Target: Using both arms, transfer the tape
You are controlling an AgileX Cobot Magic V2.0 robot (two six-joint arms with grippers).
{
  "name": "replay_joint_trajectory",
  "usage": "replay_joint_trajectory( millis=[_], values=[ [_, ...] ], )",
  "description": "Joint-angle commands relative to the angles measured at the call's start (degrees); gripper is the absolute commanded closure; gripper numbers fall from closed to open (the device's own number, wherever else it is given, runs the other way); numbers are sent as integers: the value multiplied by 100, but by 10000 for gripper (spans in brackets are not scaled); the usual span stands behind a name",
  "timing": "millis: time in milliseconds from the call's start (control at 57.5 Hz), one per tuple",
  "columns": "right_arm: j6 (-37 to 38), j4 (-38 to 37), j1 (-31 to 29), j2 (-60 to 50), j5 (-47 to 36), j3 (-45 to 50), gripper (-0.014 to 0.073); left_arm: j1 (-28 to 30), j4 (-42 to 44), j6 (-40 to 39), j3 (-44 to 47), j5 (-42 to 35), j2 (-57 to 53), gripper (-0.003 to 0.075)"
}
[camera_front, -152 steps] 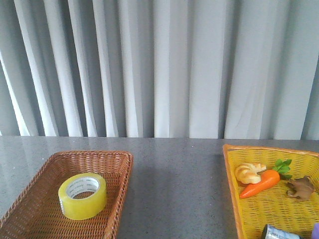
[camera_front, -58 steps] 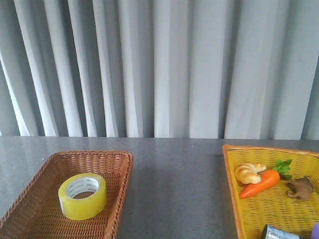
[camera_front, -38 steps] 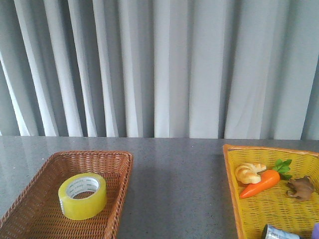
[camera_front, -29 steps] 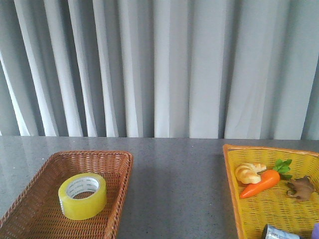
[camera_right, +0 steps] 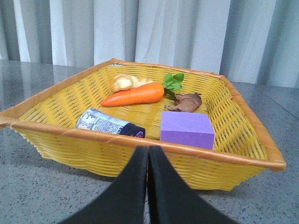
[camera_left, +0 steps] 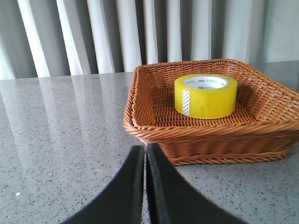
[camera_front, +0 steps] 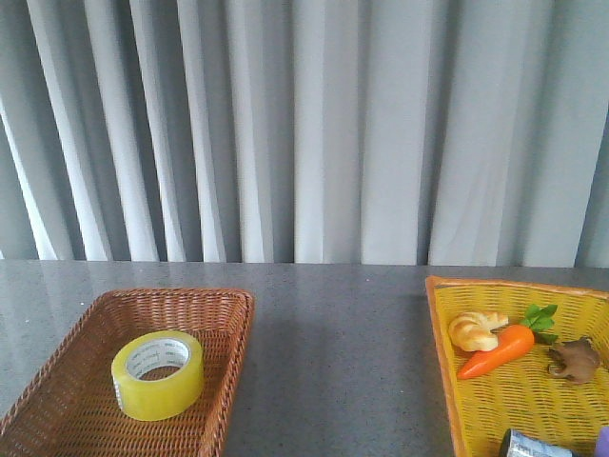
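Note:
The yellow tape point(camera_front: 157, 374) lies flat in the brown wicker basket point(camera_front: 228, 328) at the table's left. It also shows in the left wrist view point(camera_left: 205, 95), inside the brown basket point(camera_left: 154, 128). My left gripper point(camera_left: 145, 151) is shut and empty, low over the table, just short of the basket's near rim. My right gripper point(camera_right: 148, 151) is shut and empty, in front of the near rim of the yellow basket point(camera_right: 70, 133). Neither arm shows in the front view.
The yellow basket point(camera_front: 440, 343) at the table's right holds a croissant point(camera_front: 477, 329), a carrot point(camera_front: 500, 350), a brown toy animal point(camera_front: 574, 361), a silvery cylinder point(camera_right: 108, 124) and a purple block point(camera_right: 188, 129). Grey table between the baskets; curtain behind.

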Motion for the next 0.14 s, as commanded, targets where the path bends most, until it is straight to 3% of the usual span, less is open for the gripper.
replay_joint_trajectory(
  millis=[0, 122],
  values=[
    [-19, -17, -32, -46, -436, 20, 601, 13, -26, -48, -45, -395, -89, 726],
    [-19, -17, -32, -46, -436, 20, 601, 13, -26, -48, -45, -395, -89, 726]
  ],
)
